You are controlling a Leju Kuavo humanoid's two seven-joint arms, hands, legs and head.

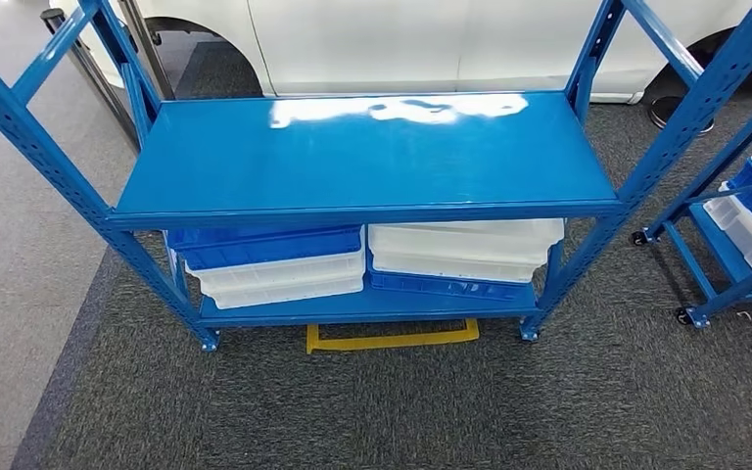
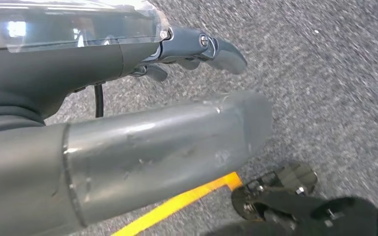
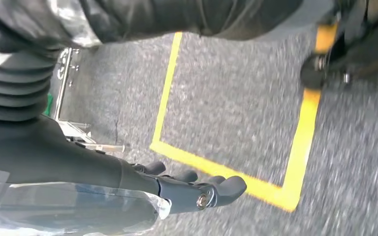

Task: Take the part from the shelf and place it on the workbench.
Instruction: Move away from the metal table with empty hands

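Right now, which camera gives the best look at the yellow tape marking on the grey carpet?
The right wrist view: the yellow tape marking shows its corner and two long sides. The head view catches its front strip under the blue metal shelf; the left wrist view one short piece.

Grey carpet (image 1: 352,411) covers the floor under the left hand (image 2: 167,132) and the right hand (image 3: 177,189). A yellow tape line (image 2: 177,204) runs across it just past the left hand, and a taped corner (image 3: 295,147) lies beyond the right hand's fingertips. Further ahead of both hands, a short yellow tape bracket (image 1: 392,340) marks the carpet. Above it are two piles of trays side by side: a blue tray (image 1: 264,245) on white trays (image 1: 279,279), and white trays (image 1: 465,250) on a blue tray (image 1: 441,285). A white car (image 1: 401,39) stands farthest off. A second rack (image 1: 734,291) with white bins (image 1: 744,230) is off to the right-hand side.
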